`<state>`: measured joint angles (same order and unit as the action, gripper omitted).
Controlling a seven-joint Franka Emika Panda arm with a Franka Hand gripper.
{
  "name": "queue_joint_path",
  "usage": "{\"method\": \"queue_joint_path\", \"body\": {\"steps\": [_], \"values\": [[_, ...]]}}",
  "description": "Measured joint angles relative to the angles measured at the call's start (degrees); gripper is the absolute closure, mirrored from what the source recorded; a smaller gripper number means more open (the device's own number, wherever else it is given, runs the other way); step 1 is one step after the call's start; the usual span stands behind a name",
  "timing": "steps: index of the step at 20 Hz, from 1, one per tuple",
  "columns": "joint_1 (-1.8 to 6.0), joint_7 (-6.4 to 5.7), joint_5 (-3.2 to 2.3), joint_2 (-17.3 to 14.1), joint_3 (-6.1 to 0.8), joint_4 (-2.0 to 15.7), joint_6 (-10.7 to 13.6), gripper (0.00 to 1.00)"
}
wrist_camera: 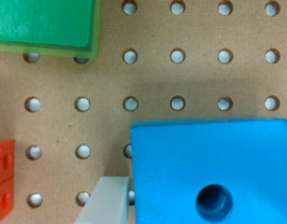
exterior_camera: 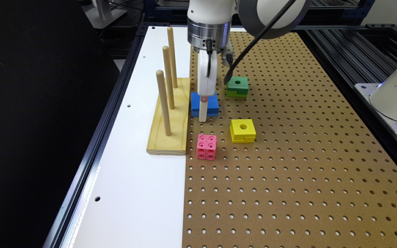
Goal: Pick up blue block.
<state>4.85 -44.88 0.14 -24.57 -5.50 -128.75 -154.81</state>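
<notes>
The blue block [exterior_camera: 204, 104] lies flat on the brown pegboard [exterior_camera: 288, 155], right beside the wooden peg stand. It is square, with a round hole in its top [wrist_camera: 214, 201] and a lighter-blue lower layer. My gripper [exterior_camera: 202, 115] is lowered straight over the blue block [wrist_camera: 208, 163]. In the wrist view one grey finger [wrist_camera: 108, 203] stands close against one side of the block with a thin gap showing; the other finger is outside the picture. The block rests on the board.
A wooden stand [exterior_camera: 169, 117] with three upright pegs sits at the exterior view's left of the block. A green holed block [exterior_camera: 237, 86], a yellow holed block [exterior_camera: 242, 130] and a pink cube cluster [exterior_camera: 206, 147] lie nearby. A black cable [exterior_camera: 243, 51] hangs from the arm.
</notes>
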Motion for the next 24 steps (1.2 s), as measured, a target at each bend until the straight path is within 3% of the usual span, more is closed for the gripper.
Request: {"method": "queue_joint_path", "body": {"steps": [1, 2, 13, 19, 24], "values": [[-0.03, 0.0, 0.0, -0.16, 0.0, 0.26, 0.0, 0.0], [-0.04, 0.0, -0.01, -0.41, -0.01, 0.69, 0.01, 1.0], [0.0, 0.0, -0.01, 0.01, -0.01, 0.66, 0.4, 1.0], [0.01, 0.0, -0.01, 4.77, -0.02, 0.64, 5.55, 1.0], [0.0, 0.0, -0.01, 5.29, -0.02, 0.52, 6.16, 1.0]]}}
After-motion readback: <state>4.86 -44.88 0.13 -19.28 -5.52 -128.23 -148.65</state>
